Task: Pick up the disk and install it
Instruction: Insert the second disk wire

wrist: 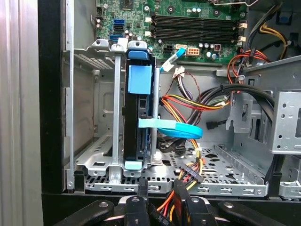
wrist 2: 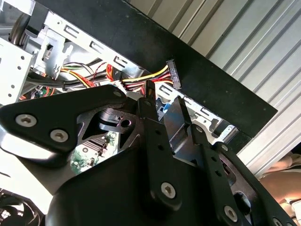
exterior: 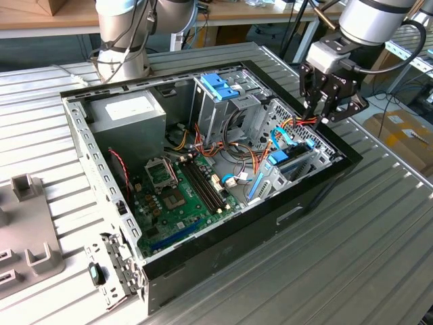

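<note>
A: Where is the disk (wrist: pixel 138 122) found?

B: Edge-up in the perforated steel bay (wrist: pixel 225 181), at the case's (exterior: pixel 223 247) four o'clock corner; seating is judged largely done.

A: And the fingers (wrist: pixel 181 200)?

B: Matte black, nearly closed around a power cable (wrist: pixel 188 176), it appears.

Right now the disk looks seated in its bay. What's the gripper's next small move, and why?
Probably ease the gripper toward the black power connector on the red-yellow cable bundle. The disk already stands upright in its bay with a blue cable reaching it, while that connector hangs loose near the gripper, apart from the disk.
</note>
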Motion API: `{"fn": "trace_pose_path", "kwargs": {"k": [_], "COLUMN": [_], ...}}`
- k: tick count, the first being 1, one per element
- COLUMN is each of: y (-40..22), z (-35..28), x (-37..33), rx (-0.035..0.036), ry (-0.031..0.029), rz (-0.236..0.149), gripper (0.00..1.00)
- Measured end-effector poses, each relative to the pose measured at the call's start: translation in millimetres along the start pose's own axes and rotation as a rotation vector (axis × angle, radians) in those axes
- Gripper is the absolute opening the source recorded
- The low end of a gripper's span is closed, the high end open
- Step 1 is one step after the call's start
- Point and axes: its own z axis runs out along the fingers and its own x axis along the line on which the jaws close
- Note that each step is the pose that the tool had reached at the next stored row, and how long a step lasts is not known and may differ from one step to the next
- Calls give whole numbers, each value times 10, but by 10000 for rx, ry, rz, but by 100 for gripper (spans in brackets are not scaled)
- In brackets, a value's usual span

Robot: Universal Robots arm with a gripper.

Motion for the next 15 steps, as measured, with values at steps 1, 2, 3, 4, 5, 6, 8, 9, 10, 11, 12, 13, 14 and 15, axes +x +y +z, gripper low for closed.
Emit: {"fn": "trace_pose_path", "kwargs": {"k": [1,2,3,4,5,6,8,9,10,11,12,13,14,15], "y": [-2,-7,-9,-11,-14,-16,-20,-21,-26,-30,-30,-30,-30,-30], "z": [-4,-12,-17,-20,-29,-32,-41,-42,-42,-42,-42,-42,-42,-42], "x": [0,0,0,-1,-2,-2,-4,-4,-4,-3,-3,-3,-3,-3], "rx": [-1,-4,-5,-6,-9,-11,-13,-14,-14,-14,-14,-14,-14,-14], "ry": [-1,-1,-1,-2,-1,-2,-1,-3,-1,-1,-1,-1,-1,-1], "rz": [0,0,1,0,0,0,0,0,0,0,0,0,0,0], "gripper": [36,36,36,36,36,36,36,36,36,36,36,36,36,36]}}
